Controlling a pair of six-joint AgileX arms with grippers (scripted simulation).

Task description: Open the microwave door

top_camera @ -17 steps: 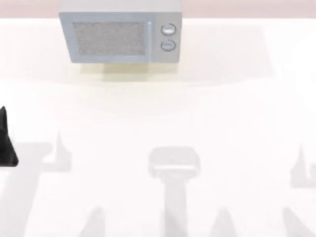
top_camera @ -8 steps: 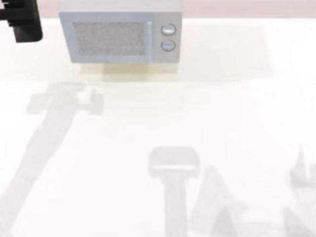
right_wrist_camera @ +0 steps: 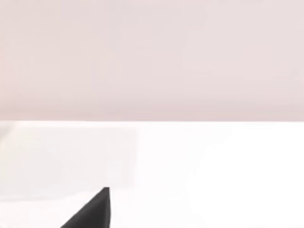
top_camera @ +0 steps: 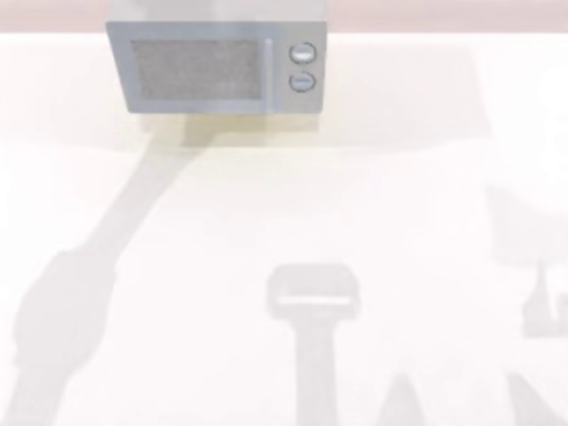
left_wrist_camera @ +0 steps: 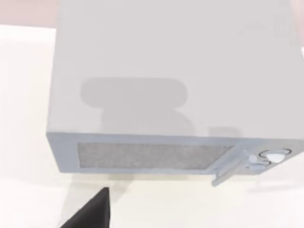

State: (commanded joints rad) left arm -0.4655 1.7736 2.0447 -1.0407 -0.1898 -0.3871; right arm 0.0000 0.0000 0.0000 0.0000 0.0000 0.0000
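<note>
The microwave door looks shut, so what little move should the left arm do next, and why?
Probably lower the left tool toward the bar handle beside the knobs. The microwave door sits flush with the microwave, and the left wrist view looks down over its roof, so nothing grips the handle yet.

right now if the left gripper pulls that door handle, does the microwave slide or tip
The microwave looks boxy and flat-based on the table, so tipping seems unlikely. Sliding seems possible, since nothing braces it. The microwave door looks stiff.
</note>
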